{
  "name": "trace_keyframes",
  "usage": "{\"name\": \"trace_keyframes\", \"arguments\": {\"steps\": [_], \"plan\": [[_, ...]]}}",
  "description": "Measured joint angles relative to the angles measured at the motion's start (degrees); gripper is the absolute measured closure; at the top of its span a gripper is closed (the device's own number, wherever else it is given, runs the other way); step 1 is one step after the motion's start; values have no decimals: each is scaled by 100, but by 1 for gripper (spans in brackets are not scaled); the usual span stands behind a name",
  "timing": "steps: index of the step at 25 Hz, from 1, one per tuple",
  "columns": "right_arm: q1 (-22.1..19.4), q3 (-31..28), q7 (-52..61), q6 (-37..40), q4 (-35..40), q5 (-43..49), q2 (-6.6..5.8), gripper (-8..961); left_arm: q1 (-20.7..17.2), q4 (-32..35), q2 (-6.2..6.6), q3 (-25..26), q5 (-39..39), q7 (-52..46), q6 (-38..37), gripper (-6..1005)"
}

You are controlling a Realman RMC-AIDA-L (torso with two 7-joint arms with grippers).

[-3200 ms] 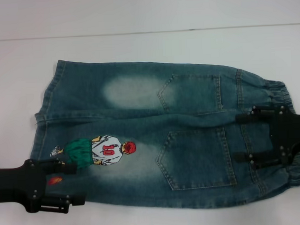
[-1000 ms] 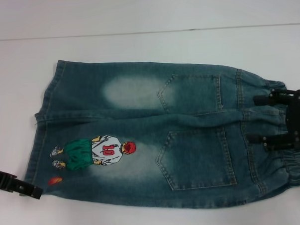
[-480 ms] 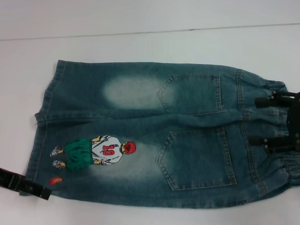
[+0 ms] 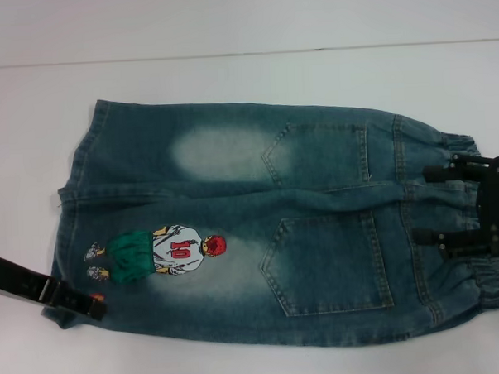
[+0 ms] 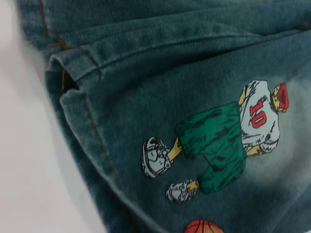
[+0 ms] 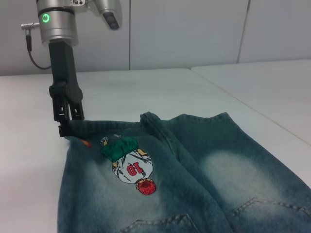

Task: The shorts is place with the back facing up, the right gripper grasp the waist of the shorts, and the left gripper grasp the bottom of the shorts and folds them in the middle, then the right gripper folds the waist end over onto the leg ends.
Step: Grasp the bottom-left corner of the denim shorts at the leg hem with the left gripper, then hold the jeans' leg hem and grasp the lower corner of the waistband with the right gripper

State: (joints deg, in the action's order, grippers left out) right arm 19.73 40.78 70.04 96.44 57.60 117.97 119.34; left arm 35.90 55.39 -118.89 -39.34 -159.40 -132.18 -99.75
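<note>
Faded blue denim shorts (image 4: 260,228) flat; black left gripper (image 4: 87,305) open at hem, right gripper (image 4: 449,207) spread over waistband; lengthwise fold next.

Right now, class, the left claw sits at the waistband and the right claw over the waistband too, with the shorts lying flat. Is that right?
Not quite. The left claw sits at the leg hem, beside the orange ball patch, as the head view shows. The right claw is over the waistband, and the shorts lie flat.
</note>
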Motion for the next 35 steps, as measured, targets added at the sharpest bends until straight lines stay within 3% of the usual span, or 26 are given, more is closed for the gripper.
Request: {"name": "trace_keyframes", "arguments": {"steps": [4, 9, 20, 23, 29, 35], "plan": [[-18, -12, 13, 9, -3, 7, 1, 41, 5, -32, -6, 28, 3, -11, 37, 236], [-34, -68, 0, 8, -14, 8, 2, 41, 5, 14, -42, -33, 9, -14, -9, 453], [-140, -120, 19, 34, 9, 7, 1, 41, 110, 37, -66, -48, -33, -24, 17, 697], [-174, -166, 34, 44, 18, 7, 1, 41, 121, 34, -65, -48, -32, -35, 20, 919], [-253, -233, 703, 52, 233, 166, -64, 42, 150, 30, -64, -48, -33, -68, 10, 971], [-170, -342, 2169, 327, 1158, 1435, -164, 42, 153, 13, -64, -48, -41, -73, 26, 971]]}}
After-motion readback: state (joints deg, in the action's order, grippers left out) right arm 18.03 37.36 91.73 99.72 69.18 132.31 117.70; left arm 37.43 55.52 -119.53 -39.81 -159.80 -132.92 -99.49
